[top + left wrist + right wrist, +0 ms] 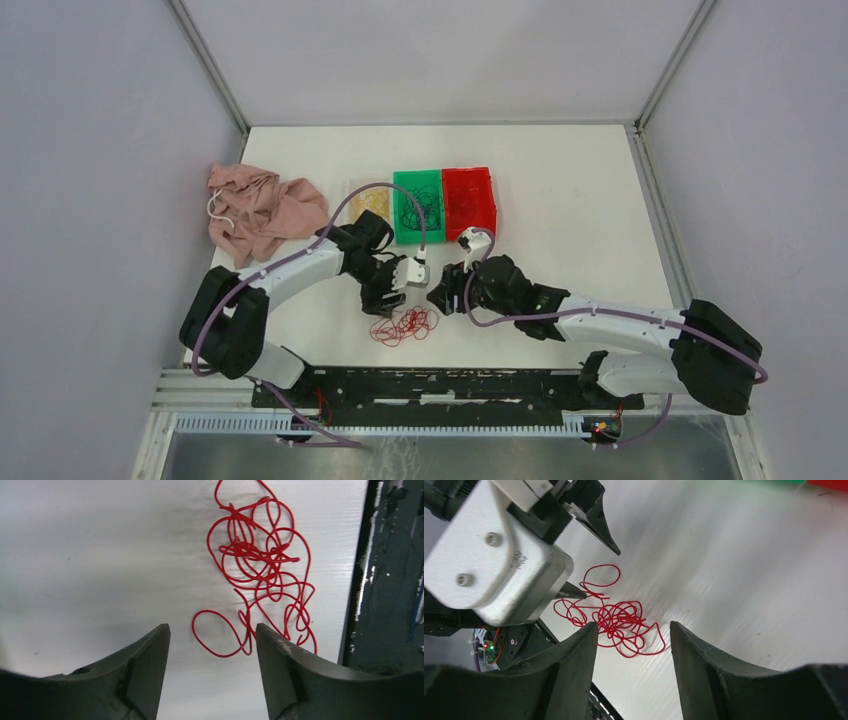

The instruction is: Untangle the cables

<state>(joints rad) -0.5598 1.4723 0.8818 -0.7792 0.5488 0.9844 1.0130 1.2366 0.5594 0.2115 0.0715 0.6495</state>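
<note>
— Lying where, the cables (404,326)?
— Red tangle, counter's (580,230) near edge, beside both jaws: spread, empty.
— Around?
— Cloth (262,210), green bin (399,215), red bin (470,205) behind; left arm (300,270) half hides a third bin (370,203).

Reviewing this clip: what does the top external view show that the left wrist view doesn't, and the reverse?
Only the top external view: the pink cloth, green bin, red bin and right gripper. Only the left wrist view: the separate loops of the red cables, and nothing between the open fingers of the left gripper. Both: the red cables lying on the white table.
</note>
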